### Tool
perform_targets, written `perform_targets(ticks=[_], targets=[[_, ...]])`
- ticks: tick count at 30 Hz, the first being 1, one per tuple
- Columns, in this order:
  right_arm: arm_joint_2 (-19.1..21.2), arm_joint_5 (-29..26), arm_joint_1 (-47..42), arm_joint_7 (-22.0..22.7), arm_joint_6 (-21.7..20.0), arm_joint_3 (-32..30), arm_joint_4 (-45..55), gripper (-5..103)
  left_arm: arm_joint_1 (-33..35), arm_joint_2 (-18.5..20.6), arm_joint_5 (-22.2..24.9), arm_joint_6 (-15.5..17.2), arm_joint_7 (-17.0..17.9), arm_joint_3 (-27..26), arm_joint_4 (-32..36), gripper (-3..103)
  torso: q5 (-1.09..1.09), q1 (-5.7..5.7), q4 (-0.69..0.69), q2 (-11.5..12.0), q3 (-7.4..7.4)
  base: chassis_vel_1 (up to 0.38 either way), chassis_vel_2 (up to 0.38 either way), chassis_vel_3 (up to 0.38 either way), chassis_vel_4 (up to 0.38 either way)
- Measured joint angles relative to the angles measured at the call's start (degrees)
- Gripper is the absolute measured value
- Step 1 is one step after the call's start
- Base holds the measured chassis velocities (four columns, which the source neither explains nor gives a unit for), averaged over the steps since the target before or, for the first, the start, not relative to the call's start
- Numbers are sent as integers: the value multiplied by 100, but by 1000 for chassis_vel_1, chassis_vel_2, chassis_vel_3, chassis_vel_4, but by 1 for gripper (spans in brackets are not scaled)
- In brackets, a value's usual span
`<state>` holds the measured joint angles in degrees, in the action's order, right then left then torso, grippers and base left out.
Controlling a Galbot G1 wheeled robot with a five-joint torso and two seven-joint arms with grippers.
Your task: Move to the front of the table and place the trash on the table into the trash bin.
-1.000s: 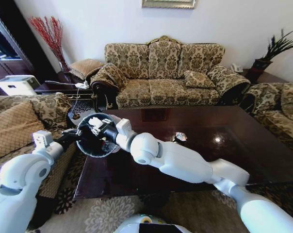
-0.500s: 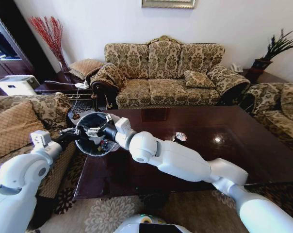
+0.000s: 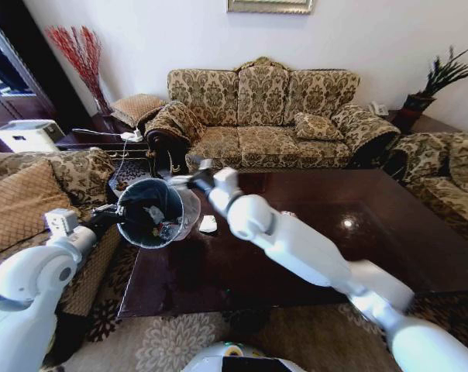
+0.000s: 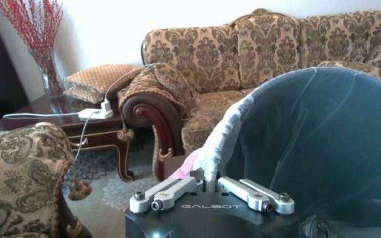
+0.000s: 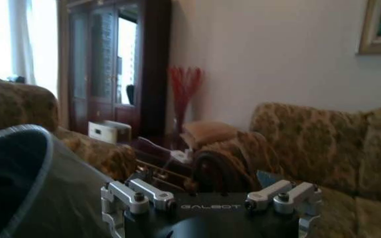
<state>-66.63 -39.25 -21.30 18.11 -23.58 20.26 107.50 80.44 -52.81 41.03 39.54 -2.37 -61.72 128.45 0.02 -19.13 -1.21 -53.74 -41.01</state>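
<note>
The trash bin [image 3: 150, 213], dark inside with a whitish bag over its rim, hangs tilted at the left end of the dark glossy table [image 3: 180, 279]. My left gripper [image 3: 110, 215] is shut on the rim; in the left wrist view its fingers [image 4: 177, 191] pinch the bag edge of the bin [image 4: 323, 148]. Scraps of trash [image 3: 158, 222] lie inside the bin. A white scrap [image 3: 208, 225] rests on the table beside it. My right gripper [image 3: 197, 178] hovers above and behind the bin, open and holding nothing [image 5: 210, 201], with the bin's wall [image 5: 18, 183] close by.
A patterned sofa [image 3: 261, 116] stands behind the table. An armchair [image 3: 32, 194] is close on the left and another seat [image 3: 451, 170] on the right. A side table [image 3: 87, 141] with red branches is at the back left. Patterned carpet [image 3: 164, 341] lies in front.
My right gripper held a white wad in the bin's mouth, opened, then moved out of the bin toward the sofa with nothing in it. The left gripper keeps hold of the bin.
</note>
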Motion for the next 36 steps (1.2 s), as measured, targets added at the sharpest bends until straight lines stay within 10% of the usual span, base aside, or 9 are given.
perform_targets(ticks=[14, 36], targets=[[-98, 1348, -2879, -730, 900, -1234, -1540, 100, -6, 24, -66, -51, -13, -6, -56, 0, -2, 2, -1, 0, 1, 0, 0, 0, 0], [-1107, 2714, -2793, -1416, 2025, -787, -2772, 100, 132, -23, -110, -91, -4, 8, 106, 0, -3, 1, -1, 0, 1, 0, 0, 0, 0]])
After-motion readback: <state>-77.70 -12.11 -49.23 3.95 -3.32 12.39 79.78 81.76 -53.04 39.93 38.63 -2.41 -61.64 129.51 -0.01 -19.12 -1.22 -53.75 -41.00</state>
